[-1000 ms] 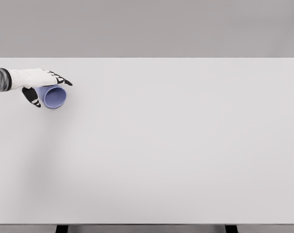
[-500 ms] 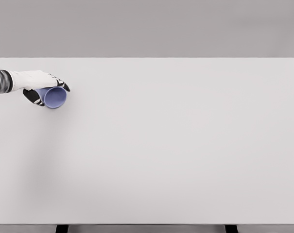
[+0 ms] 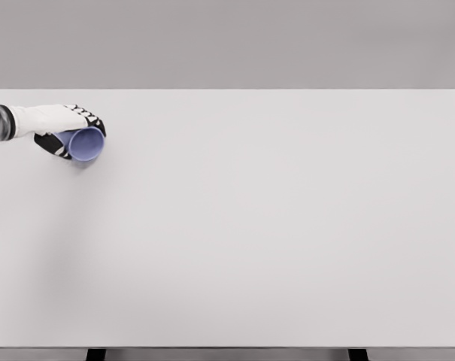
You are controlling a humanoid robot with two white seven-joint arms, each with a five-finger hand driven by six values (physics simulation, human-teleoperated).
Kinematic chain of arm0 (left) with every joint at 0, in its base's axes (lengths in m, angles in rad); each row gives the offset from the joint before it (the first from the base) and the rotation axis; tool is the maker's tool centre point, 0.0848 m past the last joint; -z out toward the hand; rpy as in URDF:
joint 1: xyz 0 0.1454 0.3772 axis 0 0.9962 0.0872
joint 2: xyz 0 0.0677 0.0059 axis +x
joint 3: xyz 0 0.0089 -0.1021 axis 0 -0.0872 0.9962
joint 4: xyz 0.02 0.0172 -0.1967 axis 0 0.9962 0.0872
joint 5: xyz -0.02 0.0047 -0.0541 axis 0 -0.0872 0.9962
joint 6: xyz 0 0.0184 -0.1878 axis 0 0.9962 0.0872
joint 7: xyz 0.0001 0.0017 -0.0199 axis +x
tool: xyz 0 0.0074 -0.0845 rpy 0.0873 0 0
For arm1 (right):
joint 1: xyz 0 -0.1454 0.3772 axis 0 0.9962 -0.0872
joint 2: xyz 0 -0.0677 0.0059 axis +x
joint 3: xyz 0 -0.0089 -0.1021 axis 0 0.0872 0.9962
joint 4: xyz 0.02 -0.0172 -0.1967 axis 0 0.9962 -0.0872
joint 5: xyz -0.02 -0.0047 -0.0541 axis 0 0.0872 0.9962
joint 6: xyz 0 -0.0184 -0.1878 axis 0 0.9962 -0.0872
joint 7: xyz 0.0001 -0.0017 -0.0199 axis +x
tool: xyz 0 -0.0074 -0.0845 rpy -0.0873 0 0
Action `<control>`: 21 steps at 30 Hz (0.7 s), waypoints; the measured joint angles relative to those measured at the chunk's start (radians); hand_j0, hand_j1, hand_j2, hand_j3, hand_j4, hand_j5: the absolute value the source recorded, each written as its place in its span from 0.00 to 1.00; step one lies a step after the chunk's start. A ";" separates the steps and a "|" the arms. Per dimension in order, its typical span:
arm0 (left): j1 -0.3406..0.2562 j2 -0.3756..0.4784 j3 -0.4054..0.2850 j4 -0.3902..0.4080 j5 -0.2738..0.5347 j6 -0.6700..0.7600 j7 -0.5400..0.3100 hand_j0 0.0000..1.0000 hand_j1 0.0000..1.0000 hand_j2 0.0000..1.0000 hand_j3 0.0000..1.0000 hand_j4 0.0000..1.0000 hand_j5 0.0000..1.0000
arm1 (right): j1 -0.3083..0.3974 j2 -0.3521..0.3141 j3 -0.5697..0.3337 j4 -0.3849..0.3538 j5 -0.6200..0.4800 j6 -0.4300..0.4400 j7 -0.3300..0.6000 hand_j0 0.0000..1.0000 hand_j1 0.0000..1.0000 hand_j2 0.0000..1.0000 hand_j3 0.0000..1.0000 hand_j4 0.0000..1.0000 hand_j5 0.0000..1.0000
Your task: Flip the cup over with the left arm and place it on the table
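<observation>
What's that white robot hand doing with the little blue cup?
The robot's left hand has its fingers wrapped around a blue cup near the far left edge of the white table. The cup is on its side, with its open mouth facing the camera. It isn't standing upright yet, so the flip is not done. The right arm isn't in the picture.

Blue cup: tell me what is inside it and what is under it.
The blue cup lies on its side in the left hand, mouth toward the camera. What shows of its inside looks empty. A faint shadow falls on the table beneath; whether the cup touches it is unclear.
</observation>
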 measured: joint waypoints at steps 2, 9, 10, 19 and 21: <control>-0.012 -0.003 0.008 -0.002 0.067 0.000 -0.017 0.37 0.37 0.37 0.37 0.37 0.37 | 0.000 0.000 0.000 0.000 0.000 0.000 0.000 1.00 1.00 1.00 1.00 1.00 1.00; -0.029 -0.023 0.012 0.000 0.421 -0.001 -0.034 0.40 0.40 0.40 0.40 0.40 0.40 | -0.002 0.000 0.000 0.000 0.000 0.000 0.000 1.00 1.00 1.00 1.00 1.00 1.00; -0.029 -0.029 0.011 0.003 0.447 -0.001 -0.034 0.40 0.40 0.40 0.40 0.40 0.40 | 0.000 0.000 0.000 0.000 0.000 0.000 0.000 1.00 1.00 1.00 1.00 1.00 1.00; -0.002 -0.074 0.000 0.010 0.755 -0.001 -0.033 0.46 0.46 0.46 0.46 0.46 0.46 | -0.002 0.000 0.000 0.000 0.000 0.000 0.000 1.00 1.00 1.00 1.00 1.00 1.00; -0.002 -0.089 -0.005 0.001 0.837 -0.001 -0.033 0.47 0.47 0.47 0.47 0.47 0.47 | 0.000 0.000 0.000 0.000 0.000 0.000 0.000 1.00 1.00 1.00 1.00 1.00 1.00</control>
